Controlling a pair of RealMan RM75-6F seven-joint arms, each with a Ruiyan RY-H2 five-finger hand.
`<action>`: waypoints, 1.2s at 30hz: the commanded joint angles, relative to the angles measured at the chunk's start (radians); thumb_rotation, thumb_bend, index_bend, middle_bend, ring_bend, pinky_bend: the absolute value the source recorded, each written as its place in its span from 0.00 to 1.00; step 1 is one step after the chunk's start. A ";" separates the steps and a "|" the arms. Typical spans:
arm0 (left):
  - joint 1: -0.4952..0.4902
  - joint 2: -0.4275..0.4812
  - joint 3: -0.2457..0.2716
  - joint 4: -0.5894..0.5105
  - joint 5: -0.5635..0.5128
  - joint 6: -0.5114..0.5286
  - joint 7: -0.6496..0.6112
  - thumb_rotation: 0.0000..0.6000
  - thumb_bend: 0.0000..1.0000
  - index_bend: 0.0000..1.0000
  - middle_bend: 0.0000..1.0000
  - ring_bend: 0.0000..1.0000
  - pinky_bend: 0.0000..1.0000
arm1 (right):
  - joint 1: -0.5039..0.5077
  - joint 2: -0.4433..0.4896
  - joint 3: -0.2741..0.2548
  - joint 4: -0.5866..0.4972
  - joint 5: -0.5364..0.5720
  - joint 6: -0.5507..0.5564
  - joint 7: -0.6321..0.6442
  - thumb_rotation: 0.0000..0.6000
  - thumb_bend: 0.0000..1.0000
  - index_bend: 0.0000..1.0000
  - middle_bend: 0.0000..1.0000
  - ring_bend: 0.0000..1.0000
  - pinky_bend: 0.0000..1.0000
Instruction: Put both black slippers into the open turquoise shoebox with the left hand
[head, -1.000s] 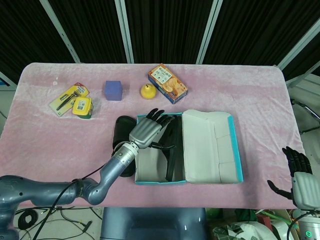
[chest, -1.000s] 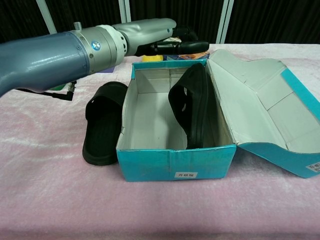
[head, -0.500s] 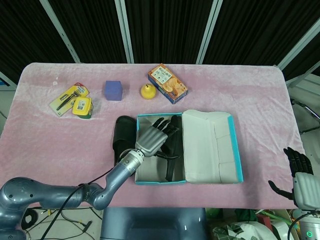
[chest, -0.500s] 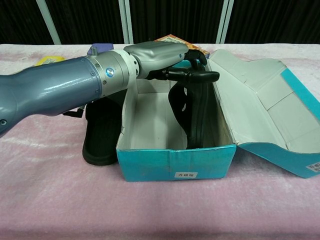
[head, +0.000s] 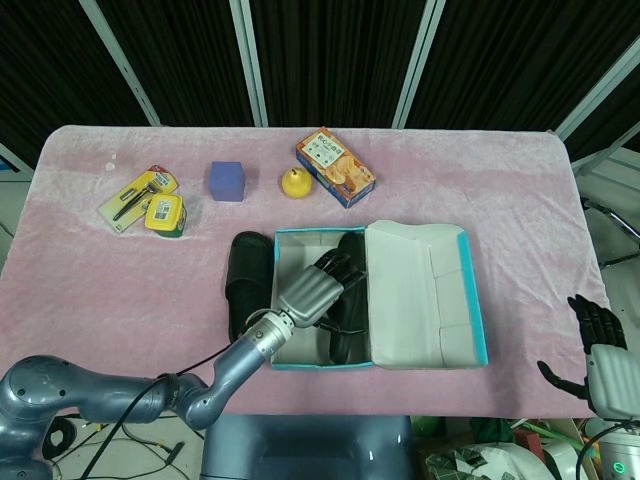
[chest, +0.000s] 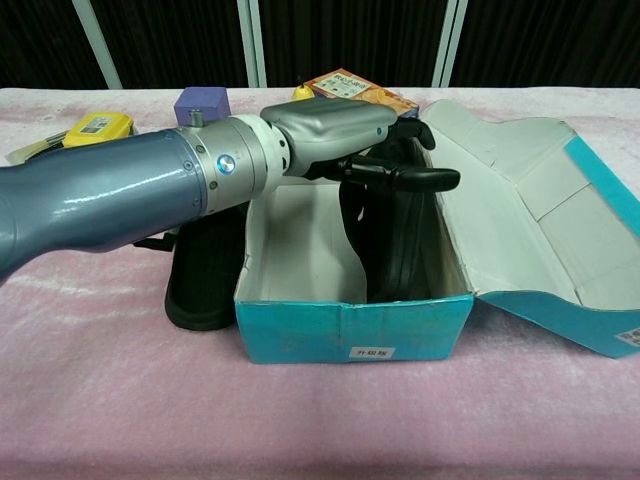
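while my left hand (head: 318, 285) hangs over the open turquoise shoebox (head: 470, 300), its fingers (chest: 425, 178) reach forward, slightly apart, above the slipper in the box (head: 345, 320). i can't tell from either view whether the fingertips touch that slipper or only hover just over it; nothing looks gripped. that slipper stands on its edge against the right wall of the box compartment, beside the hinge of the lid (head: 415, 290), which lies flat open to the right. the second slipper (head: 245, 280) lies flat on the pink cloth (head: 100, 290) just outside the box's left wall, sole down, partly hidden behind my forearm in the chest view. my right hand (head: 600, 350) sits at the table's lower right corner, well apart from the box, fingers spread and holding nothing. along the far side of the cloth i see a yellow tape measure (head: 165, 215), a packaged tool (head: 135, 197), a purple cube (head: 227, 181), a small yellow object (head: 294, 183) and an orange snack box (head: 334, 166).
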 joint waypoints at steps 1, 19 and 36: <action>-0.001 -0.003 0.004 0.001 -0.017 -0.003 0.022 0.00 0.00 0.12 0.17 0.00 0.00 | 0.001 -0.001 0.000 0.001 0.000 -0.001 0.000 1.00 0.11 0.04 0.05 0.00 0.00; 0.007 -0.016 0.004 0.015 -0.041 -0.006 0.038 0.00 0.00 0.11 0.13 0.00 0.00 | -0.001 0.001 0.000 -0.002 0.000 0.001 -0.001 1.00 0.11 0.04 0.05 0.00 0.00; 0.180 0.083 -0.029 -0.075 0.209 0.249 -0.189 0.31 0.03 0.14 0.17 0.07 0.11 | -0.004 0.004 -0.001 -0.003 -0.002 0.006 0.003 1.00 0.11 0.04 0.05 0.00 0.00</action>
